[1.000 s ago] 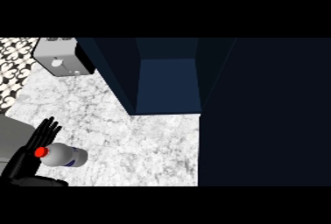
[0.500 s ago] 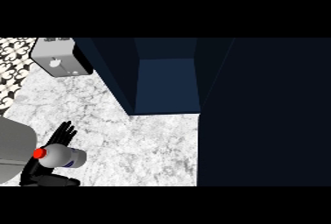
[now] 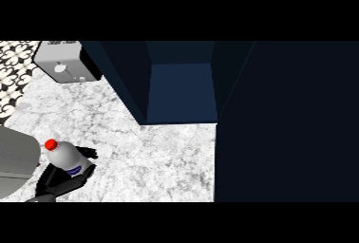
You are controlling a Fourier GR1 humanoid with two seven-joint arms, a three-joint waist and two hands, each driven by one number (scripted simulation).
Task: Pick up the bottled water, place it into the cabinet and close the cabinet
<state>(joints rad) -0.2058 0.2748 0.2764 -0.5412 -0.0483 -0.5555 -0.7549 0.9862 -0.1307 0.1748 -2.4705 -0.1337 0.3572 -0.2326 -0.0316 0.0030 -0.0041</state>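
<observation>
**Bottle gripped at the near left, cap pointing far-left**

I see the left hand (image 3: 57, 184) curled round the bottled water (image 3: 69, 161) at the near left of the bench (image 3: 154, 156). The bottle's long axis tilts, its red cap (image 3: 51, 144) towards the far left and its base down in the palm. I cannot tell whether it touches the bench. The cabinet (image 3: 181, 90) stands open to the far right of it, with bare marble between. A broad dark panel (image 3: 288, 123) fills the right side. A grey box (image 3: 61, 61) sits at the far left edge.
</observation>
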